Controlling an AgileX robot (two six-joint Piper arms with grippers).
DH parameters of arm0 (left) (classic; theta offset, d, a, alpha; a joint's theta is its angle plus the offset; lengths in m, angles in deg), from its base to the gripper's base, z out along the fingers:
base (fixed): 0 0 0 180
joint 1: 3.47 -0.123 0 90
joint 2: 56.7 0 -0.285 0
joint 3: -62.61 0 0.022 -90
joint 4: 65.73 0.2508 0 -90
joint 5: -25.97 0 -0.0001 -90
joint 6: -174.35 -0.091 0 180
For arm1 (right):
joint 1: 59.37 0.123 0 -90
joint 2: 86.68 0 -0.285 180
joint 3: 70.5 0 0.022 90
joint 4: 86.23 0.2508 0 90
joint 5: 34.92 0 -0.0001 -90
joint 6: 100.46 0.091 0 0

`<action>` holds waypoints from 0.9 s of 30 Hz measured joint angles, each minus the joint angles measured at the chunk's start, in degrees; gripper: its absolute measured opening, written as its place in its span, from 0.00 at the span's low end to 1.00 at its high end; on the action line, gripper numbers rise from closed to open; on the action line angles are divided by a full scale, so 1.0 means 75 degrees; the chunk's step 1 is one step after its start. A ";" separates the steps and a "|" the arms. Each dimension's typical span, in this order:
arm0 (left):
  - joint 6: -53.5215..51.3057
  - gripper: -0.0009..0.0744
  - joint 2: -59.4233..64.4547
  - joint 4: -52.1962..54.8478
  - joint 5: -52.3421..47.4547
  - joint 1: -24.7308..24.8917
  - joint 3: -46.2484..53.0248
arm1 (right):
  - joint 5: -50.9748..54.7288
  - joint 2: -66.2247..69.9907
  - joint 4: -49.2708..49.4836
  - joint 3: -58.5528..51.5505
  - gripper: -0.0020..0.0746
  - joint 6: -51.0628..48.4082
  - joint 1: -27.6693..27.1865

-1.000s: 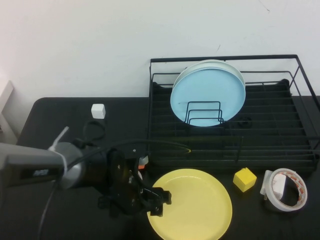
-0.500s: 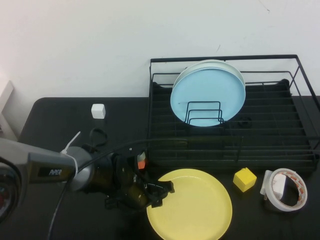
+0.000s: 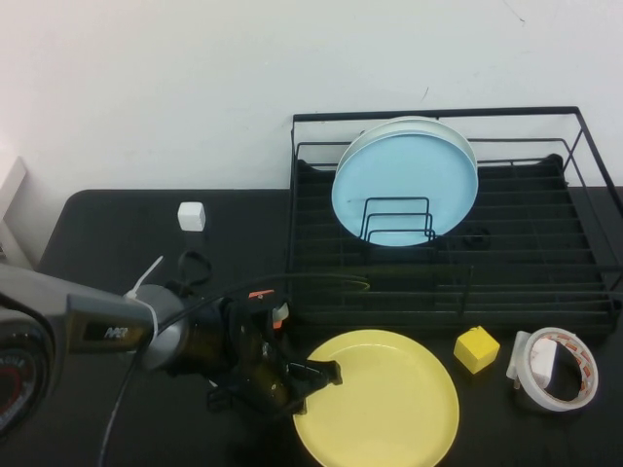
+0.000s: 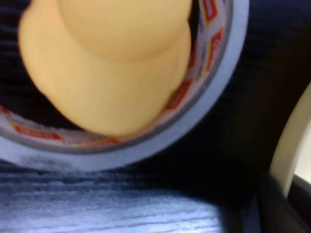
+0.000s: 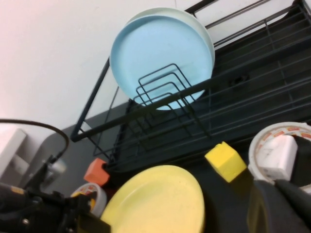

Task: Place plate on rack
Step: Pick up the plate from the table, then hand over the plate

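Note:
The yellow plate (image 3: 380, 404) lies flat on the black table in front of the rack (image 3: 438, 113). My left gripper (image 3: 316, 375) is at the plate's left rim and shut on it. In the left wrist view the pale rim (image 4: 289, 150) runs beside a dark finger (image 4: 274, 213). The plate also shows in the right wrist view (image 5: 155, 201). The black wire rack holds a light blue plate (image 3: 404, 175) upright with a whitish plate (image 3: 458, 131) behind it. My right gripper (image 5: 279, 194) is out of the high view, empty and shut, near the table's right front.
A yellow cube (image 3: 476, 348) and a tape roll (image 3: 555, 370) with a white block in it lie right of the plate. An orange cube (image 3: 279, 313) and another tape roll (image 4: 214, 97) holding a yellow object (image 4: 107, 63) sit by my left gripper. A white cube (image 3: 192, 215) lies at the back left.
My left gripper came down onto the plate's left rim and closed in on it. The plate has shifted slightly to the right. The rack and the other objects have not moved.

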 joint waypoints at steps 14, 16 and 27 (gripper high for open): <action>-0.4877 0.02 -0.1709 -0.3491 -0.0537 0.0000 0.1264 | 0.0211 0.0000 0.0700 0.0000 0.02 0.0000 0.0000; -0.5479 0.02 -0.2060 -0.4067 -0.0417 0.0000 0.1520 | 0.0313 0.0000 0.0889 0.0000 0.02 0.0000 0.0000; -0.9579 0.02 -0.4343 -0.7743 -0.0445 0.0000 0.2472 | 0.1377 0.0596 0.0825 0.1176 0.50 -0.0257 0.0000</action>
